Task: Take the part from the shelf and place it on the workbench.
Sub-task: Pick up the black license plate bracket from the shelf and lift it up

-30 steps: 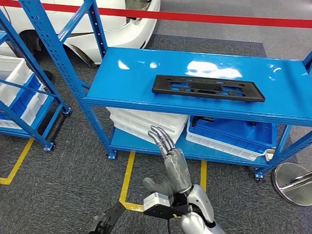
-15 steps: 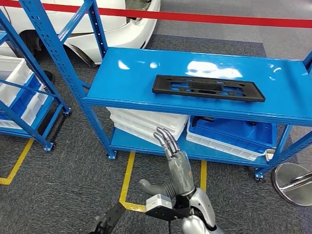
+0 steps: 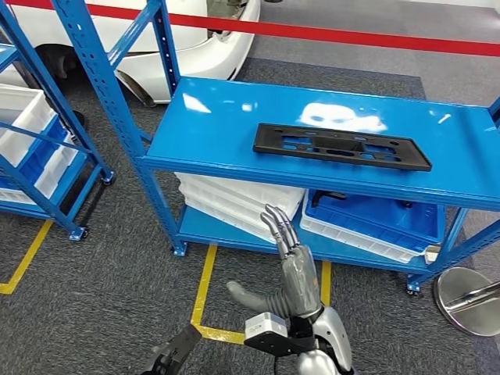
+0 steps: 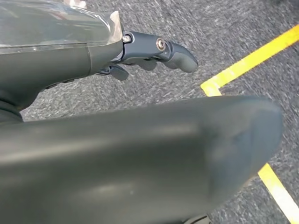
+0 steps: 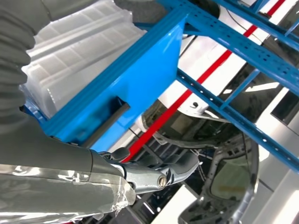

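Two blue shelf racks stand on the grey carpet: the big shelf (image 3: pixel 236 133) ahead, with a broad top board and a lower board, and a second rack (image 3: pixel 35 156) off to the left. Behind them sits a white car (image 3: pixel 176 39), with a red tape barrier (image 3: pixel 354 33) stretched across in front of it. The carpet (image 3: pixel 118 266) carries yellow floor lines (image 3: pixel 203 285) that run up to the foot of the big shelf.

On the lower board of the big shelf lies a stack of white trays (image 3: pixel 236 199) on the left, and a blue tray (image 3: pixel 377 219) nested in a white one on the right. White and blue bins (image 3: pixel 30 148) fill the rack on the left. A round metal stand base (image 3: pixel 469 291) rests on the floor at the right edge.

The part (image 3: pixel 342 146), a long flat black plastic plate with cut-outs, lies flat on the top board of the big shelf, about midway along its length and near the front edge, untouched.

The right hand (image 3: pixel 291 266) is raised in front of the shelf, below the top board and well apart from the part; its fingers are stretched out and apart, thumb out to the side, holding nothing. The left hand (image 4: pixel 155 51) hangs low over the carpet, its dark fingers loosely extended with nothing in them.
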